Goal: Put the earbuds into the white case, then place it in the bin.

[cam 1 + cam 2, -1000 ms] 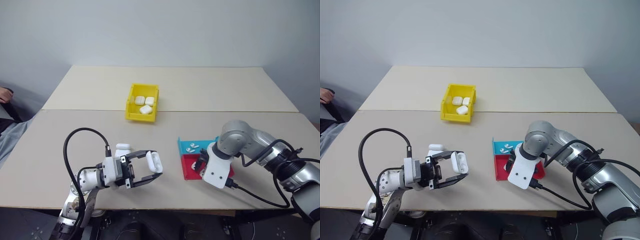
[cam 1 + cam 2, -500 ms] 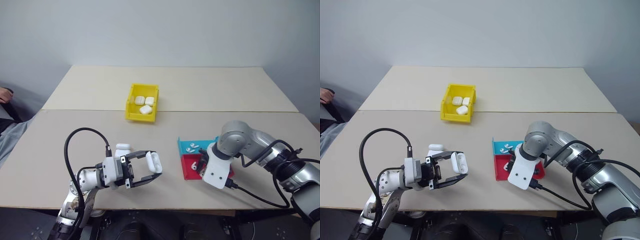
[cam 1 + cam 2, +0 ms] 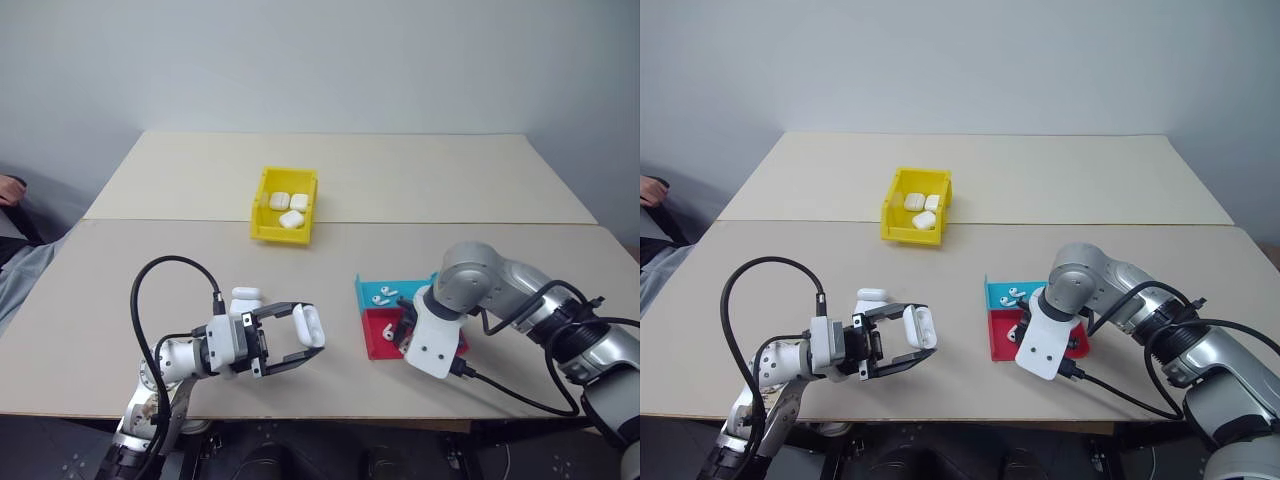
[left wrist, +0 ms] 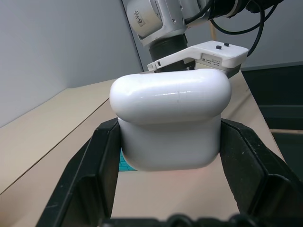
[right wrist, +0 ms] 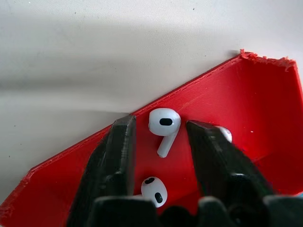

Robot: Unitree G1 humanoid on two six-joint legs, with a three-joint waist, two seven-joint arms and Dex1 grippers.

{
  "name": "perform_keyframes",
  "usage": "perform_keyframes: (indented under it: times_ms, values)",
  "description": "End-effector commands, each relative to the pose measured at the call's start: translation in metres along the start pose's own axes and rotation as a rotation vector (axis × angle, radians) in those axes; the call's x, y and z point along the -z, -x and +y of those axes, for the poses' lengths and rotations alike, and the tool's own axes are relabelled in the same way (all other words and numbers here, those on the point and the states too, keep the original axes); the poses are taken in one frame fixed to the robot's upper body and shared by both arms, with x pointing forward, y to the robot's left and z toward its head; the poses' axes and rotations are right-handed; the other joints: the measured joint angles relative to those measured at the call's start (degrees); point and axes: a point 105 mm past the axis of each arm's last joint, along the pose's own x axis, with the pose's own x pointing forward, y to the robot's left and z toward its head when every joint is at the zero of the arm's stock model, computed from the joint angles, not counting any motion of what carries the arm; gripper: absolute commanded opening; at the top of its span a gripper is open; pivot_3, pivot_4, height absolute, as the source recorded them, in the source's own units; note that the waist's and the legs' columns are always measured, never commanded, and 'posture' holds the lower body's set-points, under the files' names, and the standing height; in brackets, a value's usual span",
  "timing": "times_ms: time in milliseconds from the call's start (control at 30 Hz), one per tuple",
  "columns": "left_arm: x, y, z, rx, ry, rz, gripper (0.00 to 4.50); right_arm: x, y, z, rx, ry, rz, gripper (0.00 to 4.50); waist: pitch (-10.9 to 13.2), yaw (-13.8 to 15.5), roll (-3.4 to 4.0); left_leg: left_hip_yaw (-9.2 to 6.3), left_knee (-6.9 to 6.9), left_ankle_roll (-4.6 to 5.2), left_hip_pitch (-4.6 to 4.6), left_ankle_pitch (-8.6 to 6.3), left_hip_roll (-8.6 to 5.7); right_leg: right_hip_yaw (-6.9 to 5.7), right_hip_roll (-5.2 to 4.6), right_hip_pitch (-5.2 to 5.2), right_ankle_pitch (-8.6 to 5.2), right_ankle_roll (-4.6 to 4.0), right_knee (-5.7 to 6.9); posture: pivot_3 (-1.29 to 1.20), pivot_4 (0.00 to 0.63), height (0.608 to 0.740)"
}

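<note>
While right gripper straddles earbud, unpinched | left gripper clamps white case | tray half-hidden

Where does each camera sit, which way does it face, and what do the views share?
Head stereo pair: looks forward and down over the table, both arms, the bin and the tray.
Left wrist: looks along its fingers, shut on the white case, toward the right arm.
Right wrist: looks down between its fingers at an earbud in the tray's red half.
Shared: case, tray, right arm.
</note>
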Motion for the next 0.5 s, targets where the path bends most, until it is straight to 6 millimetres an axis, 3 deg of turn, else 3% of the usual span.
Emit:
perform_keyframes:
  times_ms: [33, 333, 433, 500]
  values:
    - [-0.0071, -0.0021, 0.0005, 0.005, -0.031, -0.027, 2.8, -0.0024, 0.0048, -0.0003, -0.005, 0.027, 0.006, 1.41, 0.0, 0.0, 0.0, 0.0, 0.0, 0.0, 0.0, 0.0, 0.0, 0.0, 0.0, 0.0, 0.0, 0.0, 0.0, 0.0, 0.15, 0.74]
    - [-0.006, -0.0019, 0.0011, 0.003, -0.034, -0.024, 2.8, -0.0016, 0.0044, -0.0003, -0.008, 0.024, 0.007, 1.41, 0.0, 0.0, 0.0, 0.0, -0.01, 0.0, 0.0, 0.0, 0.0, 0.0, 0.0, -0.01, 0.0, 0.0, 0.0, 0.0, 0.15, 0.74]
    - [-0.0057, -0.0016, 0.0015, 0.0, -0.034, -0.022, 2.8, -0.0013, 0.0046, -0.0008, 0.0, 0.027, 0.01, 0.91, 0.0, 0.0, 0.0, 0.0, -0.01, 0.0, 0.0, 0.0, 0.0, 0.0, 0.0, -0.01, 0.0, 0.0, 0.0, 0.0, 0.15, 0.74]
    - [-0.0057, -0.0015, 0.0014, 0.0, -0.034, -0.022, 2.8, -0.0012, 0.0047, -0.0008, 0.001, 0.023, 0.01, 0.91, 0.0, 0.0, 0.0, 0.0, -0.01, 0.0, 0.0, 0.0, 0.0, 0.0, 0.0, -0.01, 0.0, 0.0, 0.0, 0.0, 0.15, 0.74]
